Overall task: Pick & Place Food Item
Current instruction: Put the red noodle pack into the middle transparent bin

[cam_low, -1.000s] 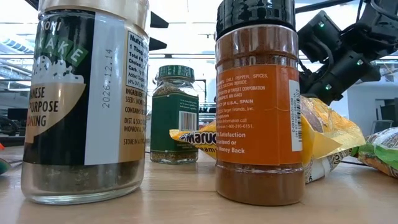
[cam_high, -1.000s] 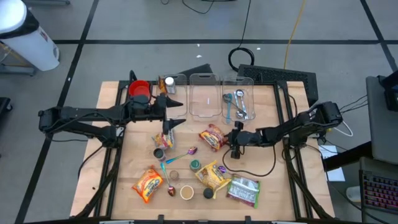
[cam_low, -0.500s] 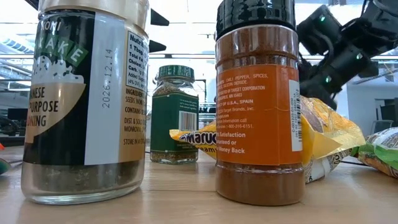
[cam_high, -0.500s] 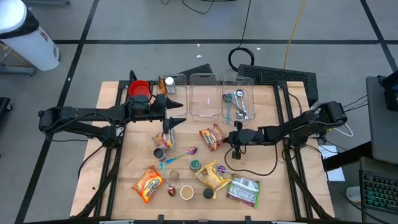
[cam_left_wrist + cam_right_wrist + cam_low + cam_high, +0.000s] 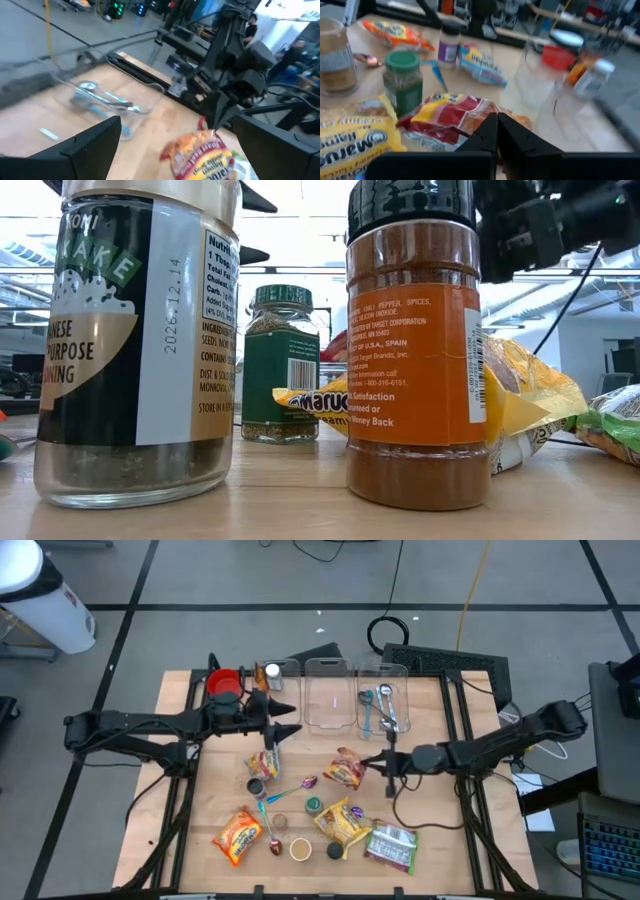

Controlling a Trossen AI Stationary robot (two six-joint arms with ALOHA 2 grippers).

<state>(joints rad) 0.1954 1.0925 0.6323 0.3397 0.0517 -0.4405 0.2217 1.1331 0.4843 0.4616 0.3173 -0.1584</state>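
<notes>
With our right claw [image 5: 381, 762] pinched shut on one corner of the snack bag [image 5: 345, 772], we risk it slipping free.

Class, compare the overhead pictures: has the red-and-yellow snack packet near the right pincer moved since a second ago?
Yes. The snack packet, gripped by the right pincer, has slid away from the clear containers, and its right end has lifted.

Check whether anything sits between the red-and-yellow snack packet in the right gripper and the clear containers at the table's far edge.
Nothing visible does. The right gripper, fingers shut on the snack packet, has only bare wood between the packet and the clear containers. The spoons lie inside the rightmost one, not across the way.
</notes>
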